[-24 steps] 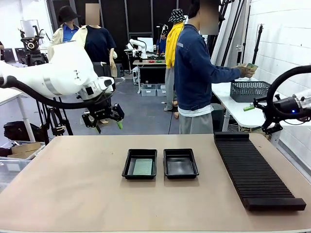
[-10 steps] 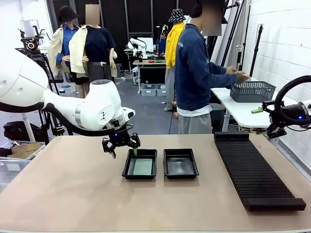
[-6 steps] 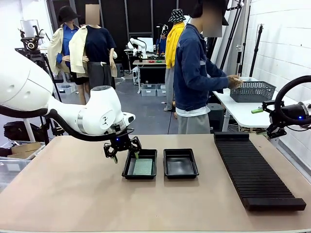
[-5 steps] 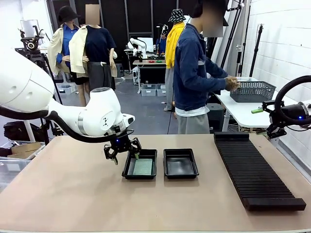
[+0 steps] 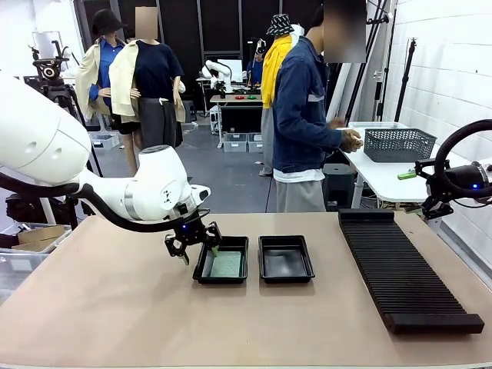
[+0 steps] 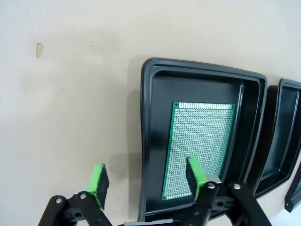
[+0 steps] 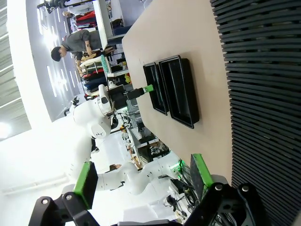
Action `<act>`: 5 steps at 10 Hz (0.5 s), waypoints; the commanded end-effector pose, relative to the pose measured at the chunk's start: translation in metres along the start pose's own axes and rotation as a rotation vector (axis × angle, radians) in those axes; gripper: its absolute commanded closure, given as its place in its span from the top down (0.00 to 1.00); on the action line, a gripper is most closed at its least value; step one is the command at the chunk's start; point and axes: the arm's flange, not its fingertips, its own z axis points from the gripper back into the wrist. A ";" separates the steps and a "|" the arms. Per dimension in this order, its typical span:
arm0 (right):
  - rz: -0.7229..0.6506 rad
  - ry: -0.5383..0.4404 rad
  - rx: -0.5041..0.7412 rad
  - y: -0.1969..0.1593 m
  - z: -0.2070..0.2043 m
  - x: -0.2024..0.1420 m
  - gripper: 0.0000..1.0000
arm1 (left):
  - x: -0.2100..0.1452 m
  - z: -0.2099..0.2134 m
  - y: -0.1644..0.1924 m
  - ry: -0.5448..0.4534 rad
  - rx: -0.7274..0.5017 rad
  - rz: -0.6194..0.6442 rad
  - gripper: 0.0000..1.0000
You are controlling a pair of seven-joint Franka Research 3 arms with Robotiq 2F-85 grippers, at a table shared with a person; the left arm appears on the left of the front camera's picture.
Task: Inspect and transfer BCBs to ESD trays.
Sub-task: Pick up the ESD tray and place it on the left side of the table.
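Straddling the wall of one ESD tray (image 6: 144, 136), the left tool (image 6: 146, 170) stands open, second tray (image 6: 283, 136) alongside.

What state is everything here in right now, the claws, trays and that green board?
Left gripper: open, astride the left tray's wall.
Right gripper: open, empty.
Circuit board: lying flat in the left tray.
Right tray: empty.
Slotted rack: looks empty.

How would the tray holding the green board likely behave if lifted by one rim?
The tray looks like thin glossy plastic, so probably light and slightly flexible; held by one rim it may sag or tilt. Its shiny sloped wall could slip in a pinch. The circuit board, apparently loose inside, would likely slide if it tips.
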 end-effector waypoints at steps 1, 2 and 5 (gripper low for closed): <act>-0.009 0.000 0.004 0.000 -0.002 -0.005 1.00 | 0.008 -0.001 0.003 -0.003 -0.030 -0.009 0.69; -0.009 0.000 0.004 0.000 -0.002 -0.005 1.00 | 0.008 -0.001 0.003 -0.006 -0.033 -0.011 0.55; -0.009 0.000 0.004 0.000 -0.002 -0.005 1.00 | 0.008 -0.001 0.002 -0.017 -0.025 -0.025 0.11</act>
